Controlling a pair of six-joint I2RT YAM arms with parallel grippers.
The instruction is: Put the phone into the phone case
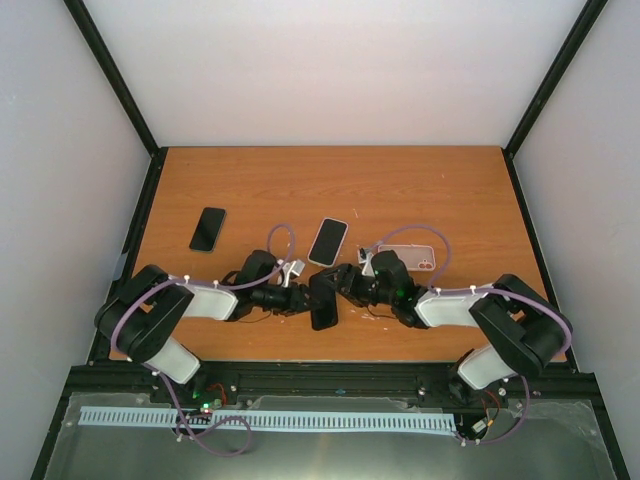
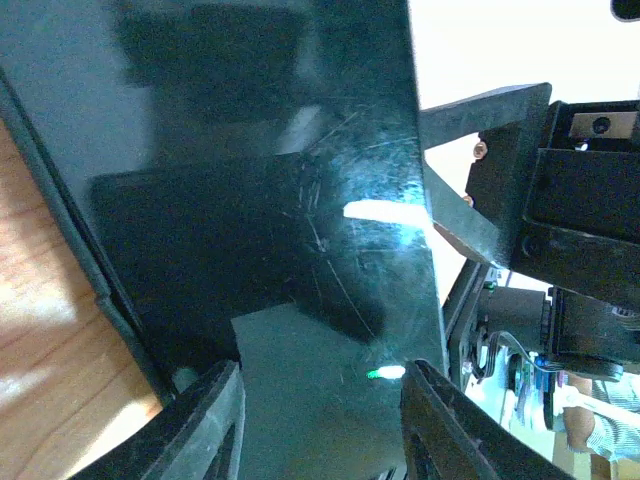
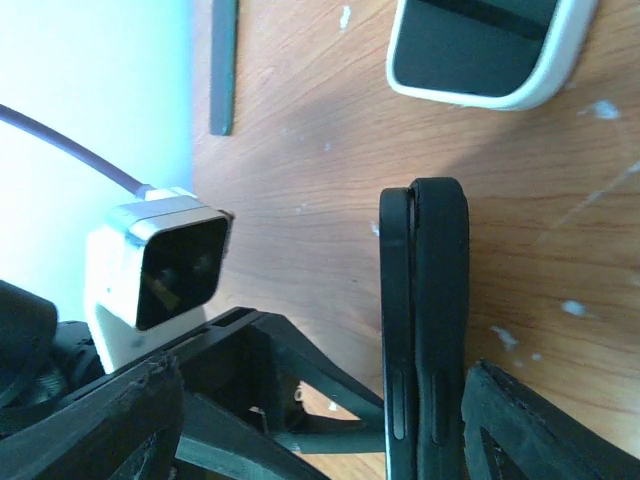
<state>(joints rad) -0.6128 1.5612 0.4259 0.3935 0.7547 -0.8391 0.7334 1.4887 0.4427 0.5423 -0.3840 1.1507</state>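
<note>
Roughly near-to-far, phone [image 1: 323, 300] lengthwise

Arms angled inward — left hand [image 1: 305, 298], right hand [image 1: 346, 284] nearly meeting, right spread.

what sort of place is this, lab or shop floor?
Probably a lab test cell: white walls and a black frame box in a wooden table, left arm and right arm bolted at its near edge.

I count three phones before me: black phone [image 1: 207, 229], white-edged phone [image 1: 328, 241], dark phone [image 1: 323, 300]. Two cases: black case [image 3: 442, 300], clear case [image 1: 408, 258].
</note>
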